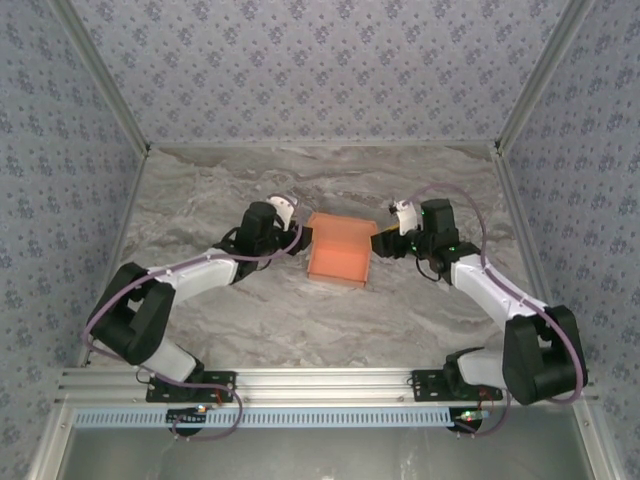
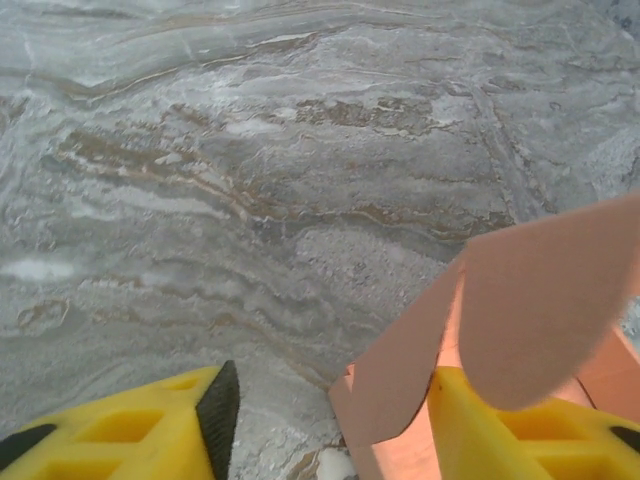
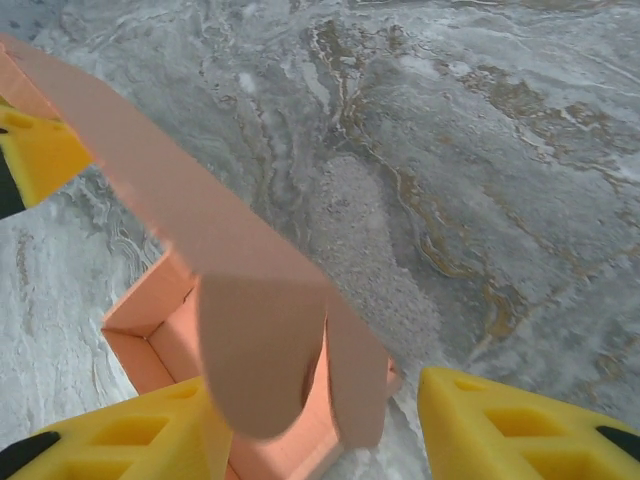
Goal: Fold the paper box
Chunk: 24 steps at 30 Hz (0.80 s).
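Paper box (image 1: 338,250) mid-table (image 1: 300,320), open-topped, flaps up, sat btwn the two grippers. Left gripper (image 1: 300,237) touching box's left edge, jaws spread wide, nothing clamped; in left wrist view, one yellow finger (image 2: 520,430) partly behind a flap, other over bare table. Right gripper (image 1: 378,243) at box's right edge, also spread wide, box corner btwn fingers, flap overhanging.
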Tool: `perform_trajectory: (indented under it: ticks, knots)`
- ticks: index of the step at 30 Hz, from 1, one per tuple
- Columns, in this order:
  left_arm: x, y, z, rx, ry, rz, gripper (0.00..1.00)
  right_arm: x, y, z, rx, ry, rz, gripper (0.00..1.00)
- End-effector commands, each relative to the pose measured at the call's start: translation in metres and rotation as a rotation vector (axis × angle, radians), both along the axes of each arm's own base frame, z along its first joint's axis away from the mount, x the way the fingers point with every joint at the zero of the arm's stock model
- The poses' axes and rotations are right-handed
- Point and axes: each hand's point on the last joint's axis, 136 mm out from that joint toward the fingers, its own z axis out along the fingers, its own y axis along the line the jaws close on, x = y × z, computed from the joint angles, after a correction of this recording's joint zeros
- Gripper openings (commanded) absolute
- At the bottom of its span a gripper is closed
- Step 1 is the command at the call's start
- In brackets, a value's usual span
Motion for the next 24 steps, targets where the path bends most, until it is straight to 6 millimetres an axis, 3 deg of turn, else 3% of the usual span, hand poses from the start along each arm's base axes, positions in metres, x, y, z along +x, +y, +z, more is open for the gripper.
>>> perform_trajectory:
  ticks: [1, 3, 11, 17, 24]
  knots:
    - [-0.002, -0.015, 0.007, -0.034, 0.001, -0.035, 0.45, 0.012, 0.013, 0.021, 0.096, -0.025, 0.019, 0.49]
    - [-0.004, -0.018, 0.006, -0.047, 0.023, -0.033, 0.39, 0.014, 0.015, 0.019, 0.107, -0.01, 0.012, 0.46]
    - [-0.005, -0.025, -0.001, -0.092, 0.094, -0.012, 0.31, 0.02, 0.015, 0.004, 0.1, 0.042, -0.07, 0.29]
    - [-0.005, -0.033, 0.003, -0.144, 0.109, -0.024, 0.3, 0.019, 0.018, 0.001, 0.077, 0.049, -0.137, 0.27]
    - [-0.004, -0.041, 0.001, -0.196, 0.141, -0.021, 0.25, 0.019, 0.025, -0.002, 0.059, 0.042, -0.198, 0.16]
